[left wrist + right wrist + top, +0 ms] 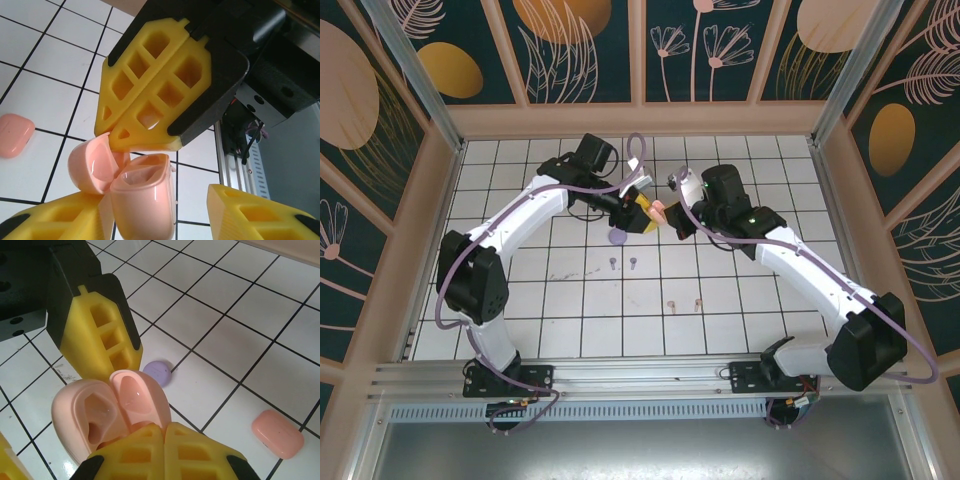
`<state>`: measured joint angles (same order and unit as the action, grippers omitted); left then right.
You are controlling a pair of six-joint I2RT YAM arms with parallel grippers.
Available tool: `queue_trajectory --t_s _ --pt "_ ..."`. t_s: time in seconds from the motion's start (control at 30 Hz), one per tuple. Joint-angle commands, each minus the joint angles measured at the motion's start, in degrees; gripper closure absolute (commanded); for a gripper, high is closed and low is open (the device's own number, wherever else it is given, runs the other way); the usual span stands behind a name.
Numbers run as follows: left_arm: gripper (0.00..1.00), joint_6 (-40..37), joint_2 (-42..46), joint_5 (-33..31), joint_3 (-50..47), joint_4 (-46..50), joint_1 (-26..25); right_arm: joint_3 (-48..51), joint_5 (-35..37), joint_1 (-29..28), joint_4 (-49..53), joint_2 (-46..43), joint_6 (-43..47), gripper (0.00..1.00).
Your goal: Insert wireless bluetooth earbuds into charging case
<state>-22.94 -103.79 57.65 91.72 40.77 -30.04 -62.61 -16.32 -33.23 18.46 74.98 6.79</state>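
An open salmon-pink charging case [145, 200] hangs above the floor between the yellow fingers of my left gripper [152, 197], its lid [92, 165] swung back. My right gripper [164, 426] is shut on a thin edge of the case, and its tips press against the lid [137, 395] at the hinge side. From above, the two grippers [642, 208] [677, 222] meet over the case [657, 210] at mid-table. Two lilac earbuds [611, 264] [633, 263] and two pink earbuds [671, 303] [697, 303] lie on the tiles nearer the arm bases.
A shut lilac case [618, 237] lies on the tiles just below the grippers. A shut pink case [277, 433] lies farther off. The tiled floor [520, 320] is walled on three sides, with a metal rail [640, 372] along the near edge.
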Motion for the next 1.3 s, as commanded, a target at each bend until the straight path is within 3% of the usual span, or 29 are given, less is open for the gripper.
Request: queue_trajectory --t_s 0.0,0.37,0.6,0.63,0.73,0.83,0.97,1.27 --pt "0.50 -1.59 -1.22 2.45 1.97 -0.30 0.10 -1.81 -1.17 -1.05 -0.35 0.78 0.44 1.00" --pt "0.70 0.23 -1.67 3.24 1.58 -3.58 0.16 -2.26 -0.65 -1.40 -0.35 0.78 0.38 1.00" --pt "0.90 1.67 -1.69 4.82 0.14 -5.99 0.09 -3.03 1.28 -1.48 -0.68 0.77 -0.54 1.00" --pt "0.92 2.47 -1.38 5.08 -0.59 -7.50 0.17 -3.43 2.07 -1.44 -0.63 0.70 -1.00 0.96" --pt "1.00 7.56 0.78 4.74 -5.14 -16.54 0.16 -4.76 4.51 -1.32 0.26 0.19 -2.57 0.64" --pt "1.00 17.57 5.13 3.25 -13.96 -32.62 0.92 -5.42 6.03 -0.89 2.03 -1.69 -4.21 0.46" --pt "1.00 27.03 11.88 -2.03 -23.75 -50.50 2.43 -3.10 6.56 0.33 4.19 -7.35 -7.94 0.39" --pt "1.00 37.10 24.03 -20.62 -40.64 -76.11 2.80 6.74 9.15 -1.93 9.87 -11.45 -21.32 0.38"
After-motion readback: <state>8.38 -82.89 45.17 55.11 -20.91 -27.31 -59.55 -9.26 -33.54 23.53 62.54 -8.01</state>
